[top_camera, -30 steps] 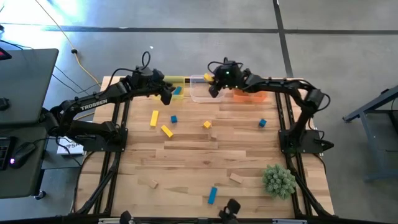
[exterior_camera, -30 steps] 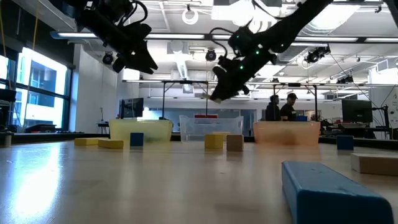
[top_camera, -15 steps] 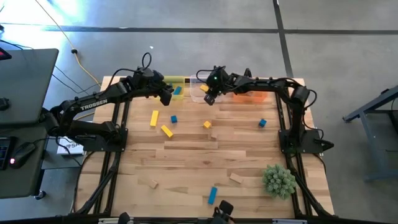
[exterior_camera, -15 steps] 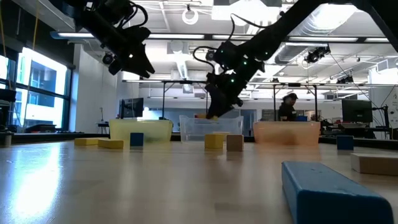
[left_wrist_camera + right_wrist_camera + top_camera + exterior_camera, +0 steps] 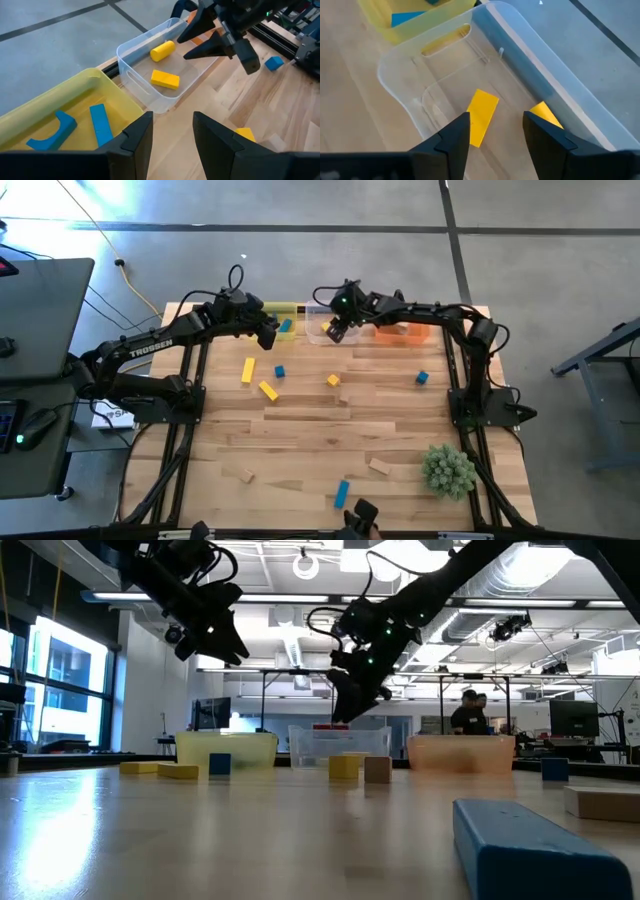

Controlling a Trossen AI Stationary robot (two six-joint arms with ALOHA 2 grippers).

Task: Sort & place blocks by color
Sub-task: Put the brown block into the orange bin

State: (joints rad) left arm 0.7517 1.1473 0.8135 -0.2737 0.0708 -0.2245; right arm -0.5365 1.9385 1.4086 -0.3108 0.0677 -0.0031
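Observation:
My right gripper (image 5: pixel 338 330) hangs open over the clear bin (image 5: pixel 318 334) at the table's far edge, tipped down, nothing between its fingers (image 5: pixel 495 119). In that bin lie a yellow bar (image 5: pixel 482 117) and a yellow cylinder (image 5: pixel 163 50). My left gripper (image 5: pixel 268 336) hovers open and empty (image 5: pixel 172 117) beside the yellow bin (image 5: pixel 85 90), which holds blue blocks (image 5: pixel 100 122). Several more blue, yellow and tan blocks lie scattered on the table, such as a yellow bar (image 5: pixel 247 370) and a blue bar (image 5: pixel 342 493).
An orange bin (image 5: pixel 405 333) stands right of the clear one. A spiky green plant ball (image 5: pixel 447 470) sits near the right front corner. Loose blocks lie mid-table (image 5: pixel 333 381) and toward the near edge (image 5: pixel 380 467). People stand in the room beyond (image 5: pixel 465 712).
My right gripper has moved lower over the clear bin, tipping further down. It has let go of the yellow block it carried, which now lies in the clear bin.

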